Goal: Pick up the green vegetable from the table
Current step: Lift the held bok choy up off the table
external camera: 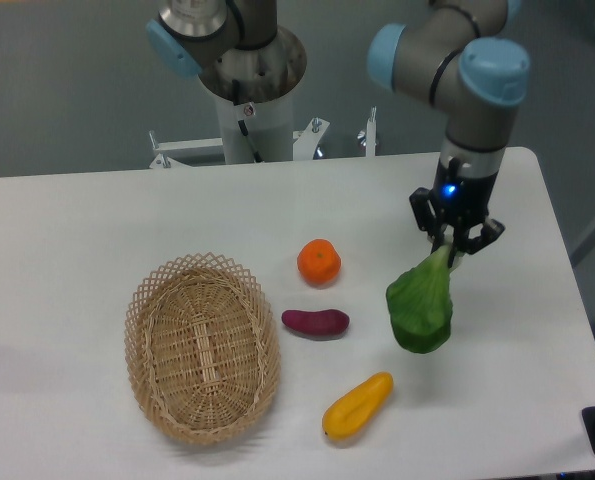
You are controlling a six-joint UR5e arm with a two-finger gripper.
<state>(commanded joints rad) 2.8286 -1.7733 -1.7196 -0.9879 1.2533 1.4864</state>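
Note:
The green vegetable (pixel 421 308) hangs leaves-down from my gripper (pixel 449 253), which is shut on its pale stem end. It sits above the right part of the white table (pixel 97 215), lifted off the surface, with its dark green leaves lowest. The arm comes down from the upper right, and its blue-capped wrist stands directly over the gripper.
A woven wicker basket (pixel 202 346) lies at the front left. An orange (pixel 319 262) rests near the middle, a small purple vegetable (pixel 316 322) just below it, and a yellow elongated vegetable (pixel 357 405) toward the front edge. The robot base (pixel 249 75) stands behind the table.

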